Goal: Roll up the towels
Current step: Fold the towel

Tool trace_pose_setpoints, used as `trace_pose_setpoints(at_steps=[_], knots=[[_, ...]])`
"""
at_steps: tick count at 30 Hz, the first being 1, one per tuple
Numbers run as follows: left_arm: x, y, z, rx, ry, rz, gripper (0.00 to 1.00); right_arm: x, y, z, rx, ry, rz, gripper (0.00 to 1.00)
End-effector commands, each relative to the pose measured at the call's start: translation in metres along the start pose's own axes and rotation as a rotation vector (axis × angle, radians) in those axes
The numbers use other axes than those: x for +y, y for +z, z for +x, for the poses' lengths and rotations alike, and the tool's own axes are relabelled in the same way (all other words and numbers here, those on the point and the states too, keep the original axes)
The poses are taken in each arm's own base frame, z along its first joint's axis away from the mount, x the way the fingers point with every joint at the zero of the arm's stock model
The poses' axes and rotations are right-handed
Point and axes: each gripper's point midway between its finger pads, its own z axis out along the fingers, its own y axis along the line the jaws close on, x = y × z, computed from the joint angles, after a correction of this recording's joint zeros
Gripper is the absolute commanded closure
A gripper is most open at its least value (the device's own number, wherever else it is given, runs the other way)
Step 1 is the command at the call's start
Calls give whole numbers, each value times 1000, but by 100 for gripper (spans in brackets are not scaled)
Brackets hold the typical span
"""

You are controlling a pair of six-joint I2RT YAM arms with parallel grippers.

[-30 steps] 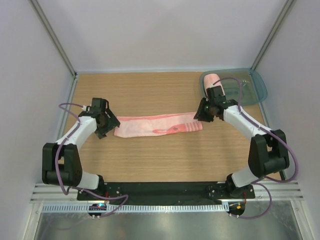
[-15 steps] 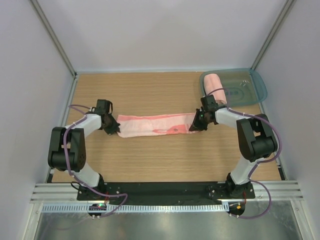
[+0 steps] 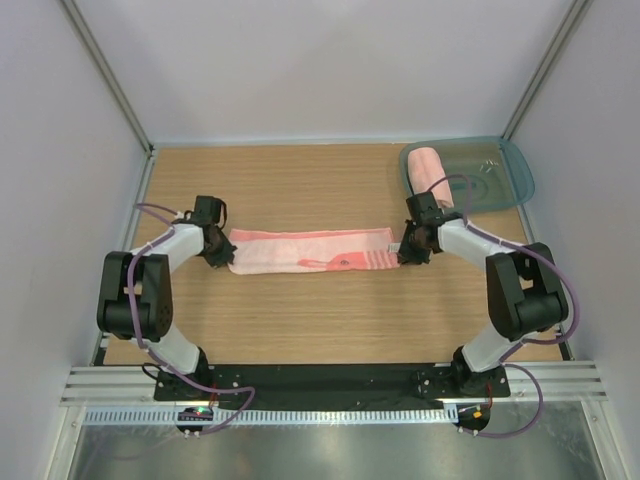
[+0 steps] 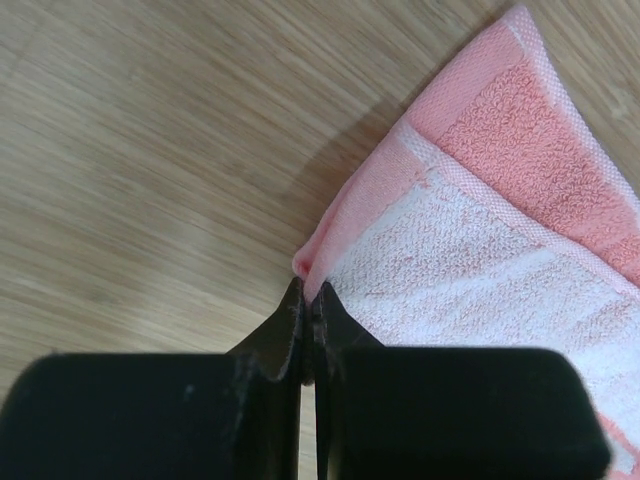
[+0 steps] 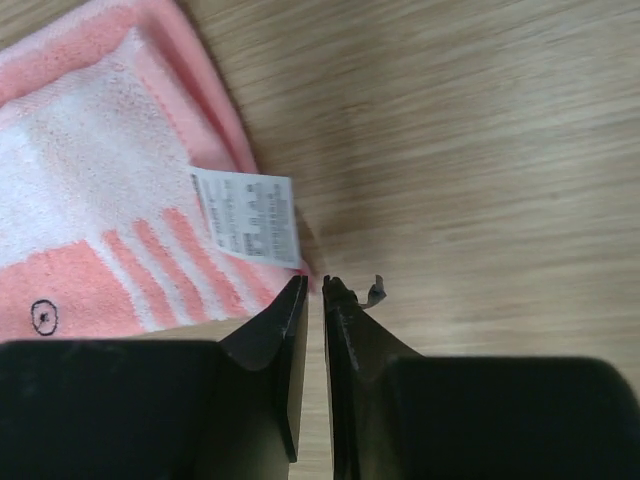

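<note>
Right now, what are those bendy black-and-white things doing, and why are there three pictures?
They are two robot arms bolted to a wooden table. Each ends in a two-finger pincher called a gripper. The big picture looks down from above; the other two come from small cameras on the wrists, so you see the fingers up close. A long pink striped towel lies flat between them. The left gripper is shut, pinching one end of it. The right gripper sits at the other end, by the white label, jaws nearly together; I cannot tell if it has a hold. A rolled towel rests in the blue-green tray at the far right.
</note>
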Motion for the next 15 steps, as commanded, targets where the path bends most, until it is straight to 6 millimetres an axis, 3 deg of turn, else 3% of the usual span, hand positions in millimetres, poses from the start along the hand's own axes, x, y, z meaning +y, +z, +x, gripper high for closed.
trace_pose_setpoints(at_steps=[1, 3, 5, 6, 7, 9, 10, 11, 14, 15], knots=[[22, -6, -8, -49, 13, -90, 98, 14, -37, -21, -128, -72, 7, 80], [22, -4, -5, -38, 14, -93, 95, 54, -55, -19, -149, -139, -120, 79], [21, -2, -2, -26, 15, -91, 90, 119, -79, 1, -150, -252, -324, 79], [21, 0, -1, -22, 14, -92, 88, 151, -92, 23, -77, -285, -471, 79], [21, 1, 0, -18, 13, -92, 87, 181, -102, 26, -76, -297, -596, 80], [21, 1, 1, -18, 12, -87, 86, 225, -104, 56, 41, -329, -775, 83], [20, 2, 1, -19, 10, -84, 87, 260, -127, 72, 88, -356, -941, 85], [20, 3, 2, -18, 9, -81, 88, 272, -108, 84, 151, -366, -965, 88], [19, 6, 4, -21, 1, -67, 94, 316, -110, 100, 225, -421, -1092, 97], [19, 7, 6, -17, 1, -62, 99, 320, -82, 112, 293, -412, -1067, 99]])
